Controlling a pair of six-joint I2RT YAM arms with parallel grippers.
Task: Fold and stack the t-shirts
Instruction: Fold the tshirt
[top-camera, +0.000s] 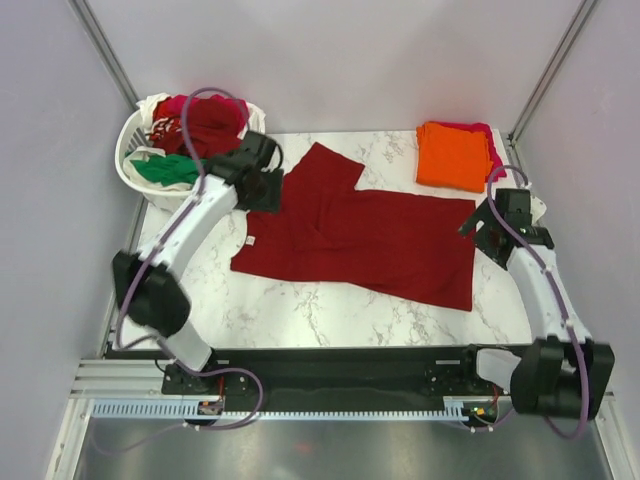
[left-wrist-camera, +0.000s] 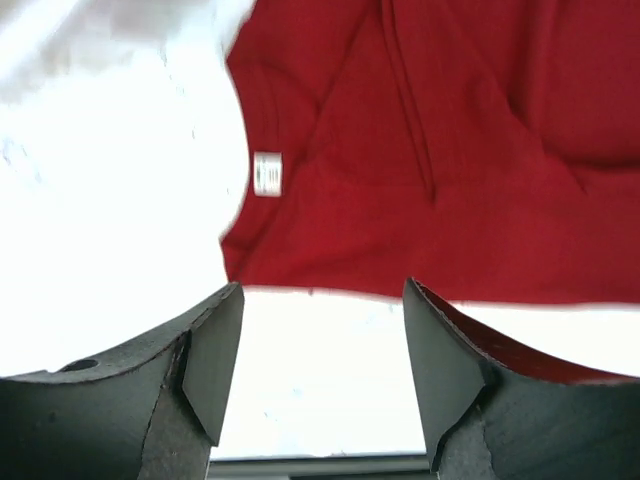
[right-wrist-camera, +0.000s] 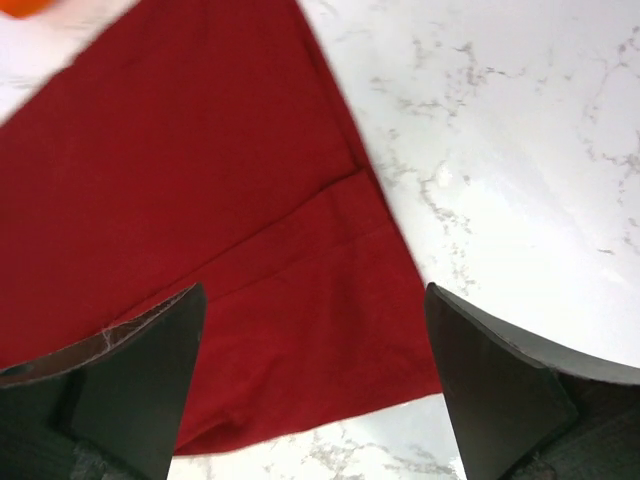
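Note:
A dark red t-shirt (top-camera: 370, 235) lies spread on the marble table, one sleeve pointing to the far side. It also shows in the left wrist view (left-wrist-camera: 450, 150), with its white neck label (left-wrist-camera: 266, 174), and in the right wrist view (right-wrist-camera: 200, 200). My left gripper (top-camera: 262, 185) is open and empty, above the table beside the shirt's collar end (left-wrist-camera: 322, 350). My right gripper (top-camera: 485, 225) is open and empty over the shirt's hem corner (right-wrist-camera: 315, 370). A folded orange shirt (top-camera: 452, 155) lies on a magenta one (top-camera: 490, 135) at the far right.
A white lattice basket (top-camera: 135, 175) stands at the far left. It holds another dark red shirt (top-camera: 205, 125), a green shirt (top-camera: 165, 170) and a white one (top-camera: 155, 103). Bare marble (top-camera: 330, 310) runs along the near edge. Walls close in on both sides.

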